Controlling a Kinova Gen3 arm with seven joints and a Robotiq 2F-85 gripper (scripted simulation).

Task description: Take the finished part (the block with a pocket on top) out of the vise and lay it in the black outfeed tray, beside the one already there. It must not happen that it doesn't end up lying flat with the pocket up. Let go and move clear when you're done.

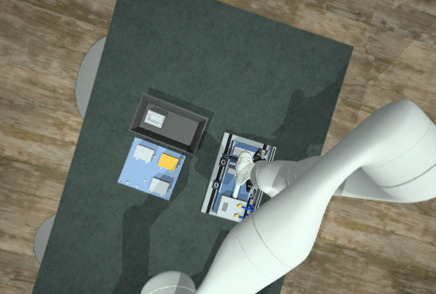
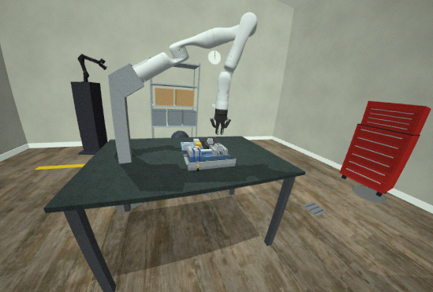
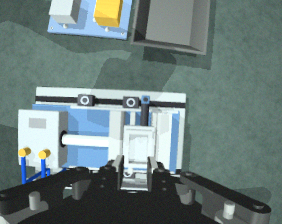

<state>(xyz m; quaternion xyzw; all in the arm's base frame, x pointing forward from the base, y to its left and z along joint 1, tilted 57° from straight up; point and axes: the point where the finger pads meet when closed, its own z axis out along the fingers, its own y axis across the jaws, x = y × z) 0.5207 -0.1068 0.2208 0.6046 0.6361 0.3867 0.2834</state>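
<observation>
The finished part [image 3: 139,144], a pale block with a pocket on top, sits clamped in the blue and grey vise [image 3: 92,144] [image 1: 214,195] [image 2: 209,156] on the dark table [image 1: 221,59] [image 2: 160,177]. My gripper [image 3: 135,165] [image 2: 220,128] hangs well above the vise, straight over the part. Its fingers stand narrowly apart with nothing between them. In the top view the arm's wrist hides the part. The black outfeed tray [image 1: 183,130] [image 3: 170,26] lies left of the vise, with one pocketed block [image 1: 156,117] at its far end.
A light blue fixture plate [image 1: 133,175] [image 3: 85,28] beside the tray carries two grey blocks [image 1: 144,152] [image 1: 160,185] and an orange block [image 1: 168,161] [image 3: 108,6]. The arm's grey pedestal [image 2: 121,114] stands on the table's left. A red tool chest [image 2: 385,146] stands by the right wall.
</observation>
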